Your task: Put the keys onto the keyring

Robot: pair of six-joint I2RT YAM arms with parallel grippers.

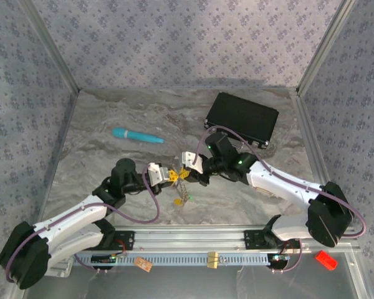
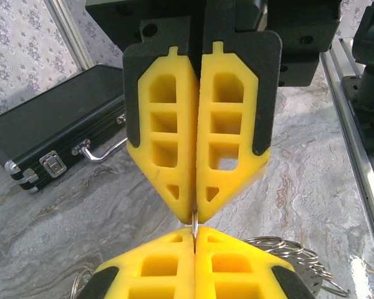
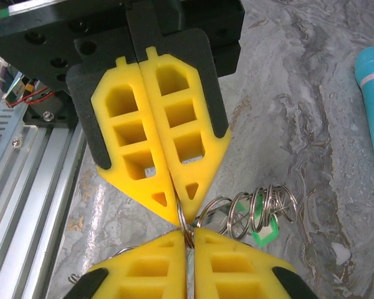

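Note:
In the middle of the table my left gripper (image 1: 172,177) and right gripper (image 1: 186,170) meet tip to tip. The left is shut on a thin metal keyring (image 3: 183,218), which I see edge-on between the yellow fingertips. In the left wrist view my left gripper (image 2: 194,235) pinches the keyring (image 2: 194,219) from below, and the right fingers (image 2: 174,156) reach it from above. My right gripper (image 3: 190,233) has not clamped it yet. A string of small split rings (image 3: 255,208) hangs off it with a green key head (image 3: 263,235). Below the grippers dangle the keys (image 1: 181,199).
A black case (image 1: 242,118) lies at the back right, and a teal pen-like stick (image 1: 137,135) at the back left. A small red tag (image 1: 326,259) sits beyond the aluminium rail (image 1: 193,240) at the near edge. Patterned walls close in three sides.

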